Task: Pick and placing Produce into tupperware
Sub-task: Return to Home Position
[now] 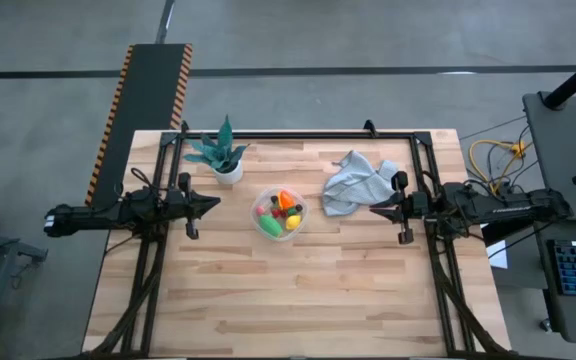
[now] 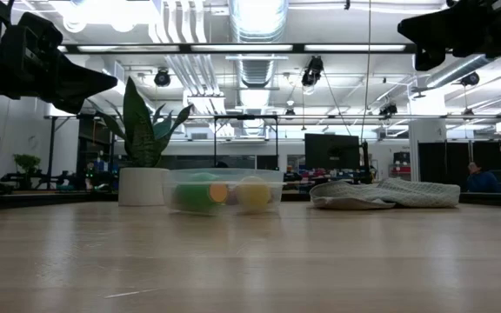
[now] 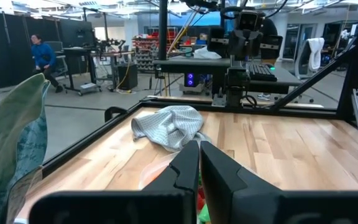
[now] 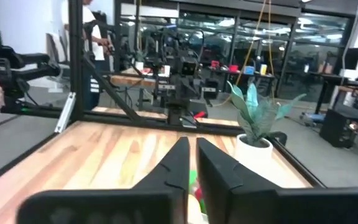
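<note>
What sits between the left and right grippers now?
High view: the tupperware with the produce inside, between left gripper and right gripper; cloth edge near the right one.

The left hand (image 3: 199,145), dark fingers (image 3: 184,167) drawn together, is pointing at a crumpled grey-blue cloth (image 3: 169,126) lying on the pale wooden bench (image 3: 291,149).

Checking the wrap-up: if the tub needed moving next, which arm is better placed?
Left, marginally. The left hand sits nearer the tub; the right hand is farther off, its tip beside the cloth.
</note>
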Controlling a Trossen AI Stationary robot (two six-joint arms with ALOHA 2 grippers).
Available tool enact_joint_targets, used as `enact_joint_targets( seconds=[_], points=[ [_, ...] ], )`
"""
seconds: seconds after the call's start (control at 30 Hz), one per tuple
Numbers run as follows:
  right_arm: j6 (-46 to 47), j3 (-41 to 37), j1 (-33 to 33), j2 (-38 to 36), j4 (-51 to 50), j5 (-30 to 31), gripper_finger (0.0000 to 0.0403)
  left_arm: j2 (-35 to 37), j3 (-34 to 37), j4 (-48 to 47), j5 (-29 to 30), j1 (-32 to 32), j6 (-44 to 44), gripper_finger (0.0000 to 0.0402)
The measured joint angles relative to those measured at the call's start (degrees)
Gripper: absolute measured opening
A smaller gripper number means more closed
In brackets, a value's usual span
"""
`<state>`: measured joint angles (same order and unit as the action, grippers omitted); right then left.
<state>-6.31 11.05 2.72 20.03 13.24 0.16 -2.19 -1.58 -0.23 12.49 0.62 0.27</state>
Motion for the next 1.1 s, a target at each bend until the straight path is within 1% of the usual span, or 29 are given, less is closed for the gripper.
enact_joint_targets(
  seconds=[0.03, 0.1, 0.17, 0.27, 0.33, 0.5, 0.77, 0.87, 1.1],
  points=[
    [-0.1, 0.0, 0.0, -0.1, -0.4, 0.4, 0.0023, 0.0, 0.0, 0.0, 0.0, 0.0, 0.0, 0.0],
    [-0.2, 0.0, 0.0, -0.1, -0.8, 1.1, 0.0012, 0.0, 0.0, 0.0, 0.0, 0.0, 0.0, 0.0],
    [-0.1, 0.0, 0.0, -0.5, -1.7, 2.6, 0.0009, 0.0, 0.0, -0.1, 0.1, 0.0, 0.0, 0.0],
    [-0.3, 0.0, 0.0, -1.6, -5.9, 5.4, 0.0008, -0.1, 0.0, -0.1, 0.1, 0.0, 0.0, 0.0],
    [0.5, 0.0, 0.0, -2.7, -8.5, 5.9, 0.0008, -0.1, 0.0, -0.1, 0.1, 0.0, 0.0, 0.0],
    [0.9, -1.0, 0.0, -6.9, -9.6, 4.7, 0.0008, -0.2, 0.0, -0.1, 1.1, 0.0, 0.0, 0.0],
    [3.5, -8.7, 0.0, -16.2, -8.1, 4.4, 0.0008, -0.4, 0.0, -0.1, 1.3, 0.0, 0.0, 0.0],
    [3.7, -9.6, 0.0, -19.6, -9.3, 4.2, 0.0008, -0.7, 0.0, -0.1, 1.3, 0.0, 0.0, 0.0],
    [4.0, -9.7, 0.0, -19.4, -12.7, 2.7, 0.0008, -0.7, 0.0, -0.1, 1.3, 0.0, 0.0, 0.0]
  ],
)
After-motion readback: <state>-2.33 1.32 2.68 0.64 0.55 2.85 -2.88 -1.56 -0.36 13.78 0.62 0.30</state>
